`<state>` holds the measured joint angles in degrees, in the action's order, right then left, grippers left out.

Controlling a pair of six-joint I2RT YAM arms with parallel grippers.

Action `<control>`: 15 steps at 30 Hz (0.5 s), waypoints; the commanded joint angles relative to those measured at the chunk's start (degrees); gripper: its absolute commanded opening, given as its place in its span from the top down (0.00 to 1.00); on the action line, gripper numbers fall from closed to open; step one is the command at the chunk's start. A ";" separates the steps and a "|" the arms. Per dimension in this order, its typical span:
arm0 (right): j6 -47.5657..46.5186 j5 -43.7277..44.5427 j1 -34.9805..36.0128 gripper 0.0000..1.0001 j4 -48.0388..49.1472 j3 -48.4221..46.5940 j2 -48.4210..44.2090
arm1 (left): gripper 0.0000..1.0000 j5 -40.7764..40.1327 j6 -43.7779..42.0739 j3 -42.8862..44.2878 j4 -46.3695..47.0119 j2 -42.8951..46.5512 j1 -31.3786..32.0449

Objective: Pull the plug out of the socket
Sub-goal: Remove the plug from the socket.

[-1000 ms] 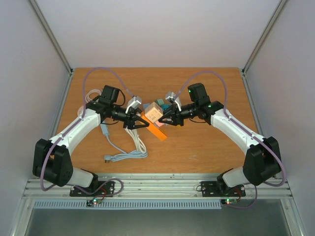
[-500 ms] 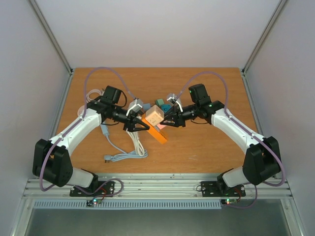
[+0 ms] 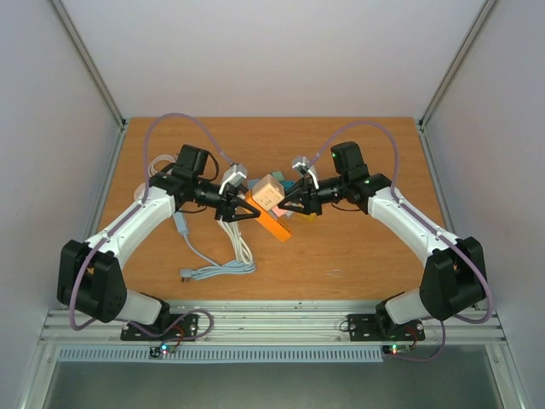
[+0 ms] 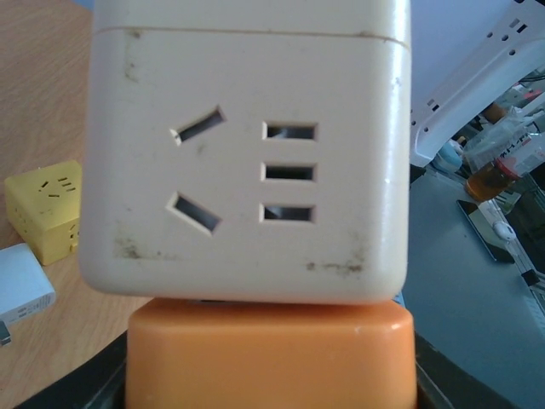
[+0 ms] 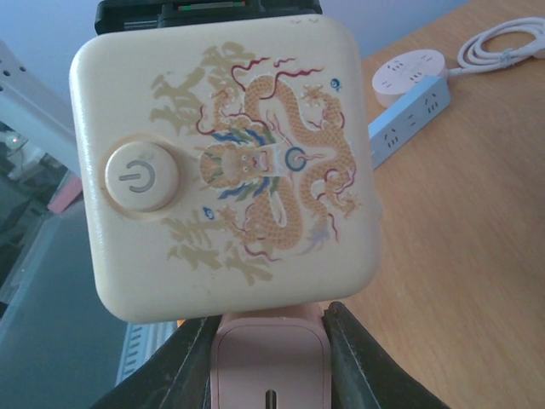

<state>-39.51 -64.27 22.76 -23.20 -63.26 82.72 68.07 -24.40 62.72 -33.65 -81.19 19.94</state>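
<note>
Cream cube socket [image 3: 267,193] has shifted a little far and tilted since a second ago, both arms with it. Pink plug [image 5: 268,366] is still touching its underside, so I judge it not pulled yet.

Near left: white cable [image 3: 223,266] loose on the table [image 3: 358,256].

Mid-table, raised:
- Left gripper [image 3: 247,210] is clamped about half open on the orange block [image 4: 271,358] under the cube.
- Right gripper [image 3: 289,203] pinches the pink plug.

Just beyond: small blue and green blocks [image 5: 409,123].

Room: bare wood right and far, side walls well apart, so pulling apart sideways looks free.
</note>
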 commanded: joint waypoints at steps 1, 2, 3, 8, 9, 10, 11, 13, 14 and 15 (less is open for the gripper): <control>1.49 3.68 -2.09 0.99 -0.56 0.27 -2.58 | 1.00 -2.88 -0.75 2.36 -1.61 -1.48 -1.07; 1.37 3.49 -2.11 0.99 -0.75 0.14 -2.44 | 1.00 -2.82 -1.40 2.36 -2.12 -1.51 -0.79; 1.44 3.27 -2.11 0.99 -0.91 0.09 -2.28 | 1.00 -2.66 -2.37 2.33 -2.78 -1.41 -0.38; 1.93 0.18 -2.19 0.99 -2.53 -1.24 -0.48 | 1.00 -0.98 -8.27 2.56 -7.14 -0.68 1.61; 1.95 -0.40 -2.26 0.99 -2.82 -1.47 -0.04 | 1.00 -0.40 -8.95 2.62 -7.67 -0.52 1.71; 2.02 -0.78 -2.40 0.99 -2.97 -1.57 0.12 | 1.00 0.10 -9.79 2.71 -8.36 -0.42 1.76; 2.08 -1.19 -2.61 0.99 -3.05 -1.65 0.39 | 1.00 0.70 -10.45 2.85 -9.28 -0.38 1.76; 2.46 -2.14 -3.06 0.99 -3.16 -1.82 0.81 | 1.00 1.52 -12.33 3.30 -10.76 -0.37 1.76; 2.83 -2.73 -3.40 0.99 -3.12 -1.90 1.06 | 1.00 1.73 -12.77 3.42 -11.30 -0.43 1.76; 3.30 -3.39 -3.82 0.99 -2.96 -2.02 1.27 | 1.00 1.96 -13.27 3.60 -11.58 -0.50 1.76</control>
<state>-39.55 -66.41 22.39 -26.46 -63.16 83.22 68.47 -31.57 64.29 -39.31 -82.65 21.52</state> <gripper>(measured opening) 0.303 0.513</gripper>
